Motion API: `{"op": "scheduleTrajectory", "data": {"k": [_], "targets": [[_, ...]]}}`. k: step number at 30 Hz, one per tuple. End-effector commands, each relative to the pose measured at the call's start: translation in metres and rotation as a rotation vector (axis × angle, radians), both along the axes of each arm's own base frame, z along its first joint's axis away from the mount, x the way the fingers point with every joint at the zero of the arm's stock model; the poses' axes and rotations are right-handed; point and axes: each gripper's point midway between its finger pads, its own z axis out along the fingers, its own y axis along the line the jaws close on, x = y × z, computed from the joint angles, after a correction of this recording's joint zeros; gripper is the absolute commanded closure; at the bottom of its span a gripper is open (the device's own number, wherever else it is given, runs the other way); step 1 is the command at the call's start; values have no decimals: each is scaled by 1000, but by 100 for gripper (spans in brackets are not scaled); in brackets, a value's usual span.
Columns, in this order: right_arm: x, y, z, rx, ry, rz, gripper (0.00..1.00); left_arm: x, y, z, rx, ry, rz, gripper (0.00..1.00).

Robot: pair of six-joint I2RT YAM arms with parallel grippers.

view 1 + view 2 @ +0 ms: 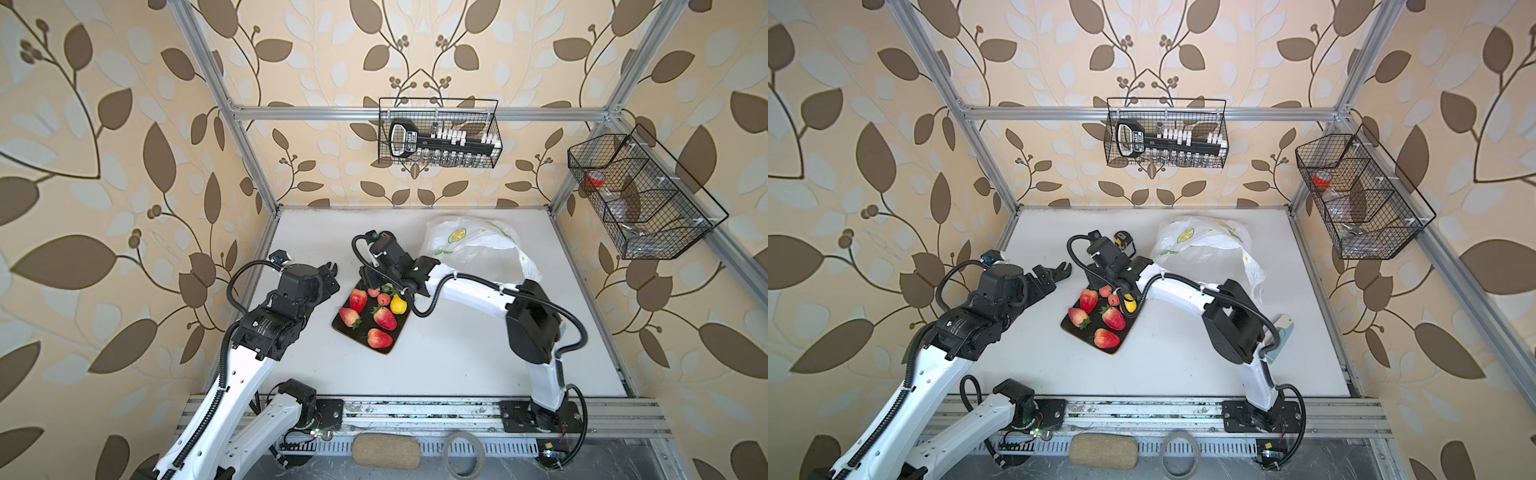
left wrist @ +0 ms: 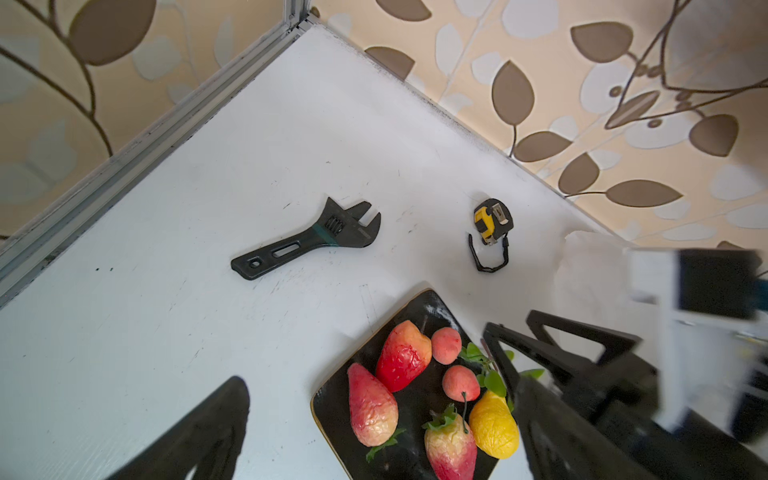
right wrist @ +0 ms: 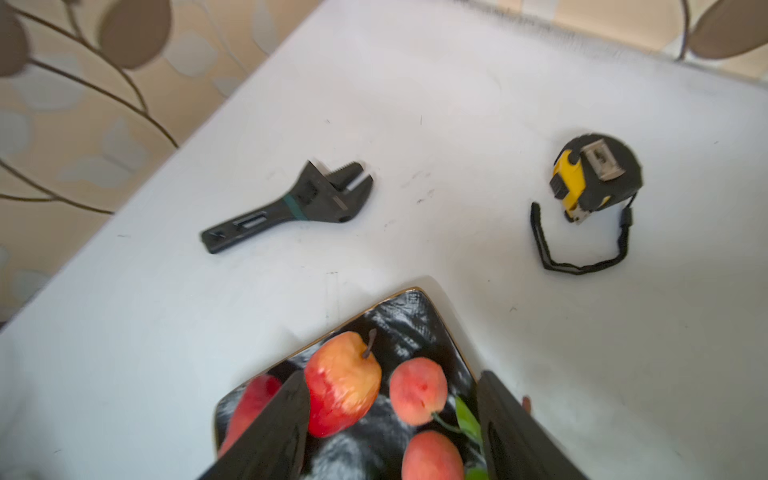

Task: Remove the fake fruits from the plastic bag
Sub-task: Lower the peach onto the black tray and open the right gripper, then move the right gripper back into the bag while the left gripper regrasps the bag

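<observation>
The fake fruits (image 1: 385, 318) lie outside the plastic bag (image 1: 473, 249), grouped on a black tray (image 3: 399, 316) near the middle of the white table (image 1: 457, 365). In both top views the tray carries four red strawberries, two small pink round fruits (image 1: 383, 299) and one yellow pear (image 1: 398, 305). The pink fruits and the pear occupy the far end of the tray. The plastic bag sits crumpled at the back right of the table, apart from the tray and behind the forearm of the right arm. The right gripper (image 3: 392, 380) hangs over the far end of the tray. In the right wrist view its jaws stand apart, with one pink fruit lying on the tray in the gap between them and a red fruit just beside one finger. The left gripper (image 2: 378, 382) is positioned left of the tray in both top views, above the table. In the left wrist view its jaws are spread wide and clamp nothing. A black adjustable wrench (image 2: 307, 241) lies flat on the table beyond the tray, on the left arm's side. A yellow-black tape measure (image 2: 492, 218) stands further back, between the wrench and the bag, with its strap looped on the table.
</observation>
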Motion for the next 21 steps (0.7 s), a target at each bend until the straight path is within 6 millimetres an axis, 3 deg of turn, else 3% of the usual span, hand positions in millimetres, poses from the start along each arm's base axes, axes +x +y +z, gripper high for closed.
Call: {"op": "scheduleTrajectory", "data": {"k": [1, 5, 9, 15, 21], "targets": [[-32, -9, 40, 87, -25, 41, 36, 16, -21, 23, -25, -67, -105, 1], [-61, -41, 66, 133, -62, 40, 38, 30, -49, 20, -66, -52, -235, 1], [-80, -89, 68, 128, -80, -37, 38, 39, -96, 34, -133, -126, -487, 4], [-79, -173, 30, 106, 11, -258, 38, 36, -155, 44, -221, -161, -769, 7], [-83, -231, 13, 150, 74, -421, 39, 23, -199, 21, -90, -86, -905, 6]]}}
